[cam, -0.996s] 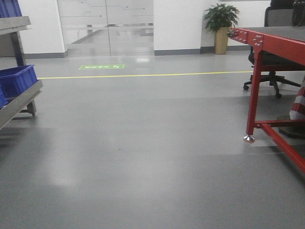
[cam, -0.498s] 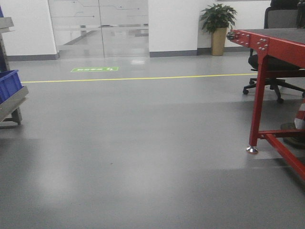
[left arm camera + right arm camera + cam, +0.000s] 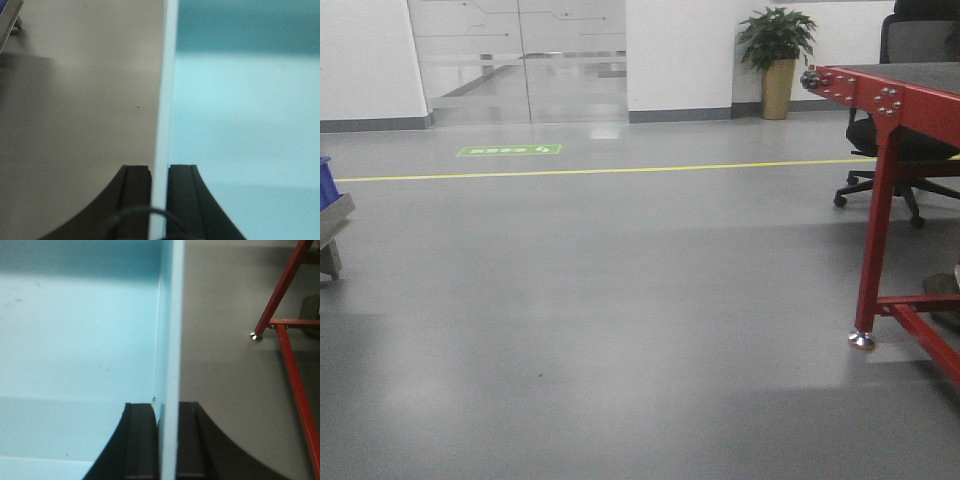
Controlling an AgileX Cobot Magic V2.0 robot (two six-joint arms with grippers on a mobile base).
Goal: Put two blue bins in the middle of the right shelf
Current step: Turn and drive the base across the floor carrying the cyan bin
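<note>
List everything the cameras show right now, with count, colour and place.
Held bin: one, pale blue, between both arms
Shelf bin: one sliver, blue, far left edge
Shelf: one, grey, far left
Table: one, red frame, right
Office chair: one, black, behind table
Potted plant: one, green in tan pot, back wall
Floor line: one, yellow, across floor
Floor sign: one, green, before glass doors
Left jaws: one pair, black, shut on held bin's left wall
Right jaws: one pair, black, shut on its right wall
</note>
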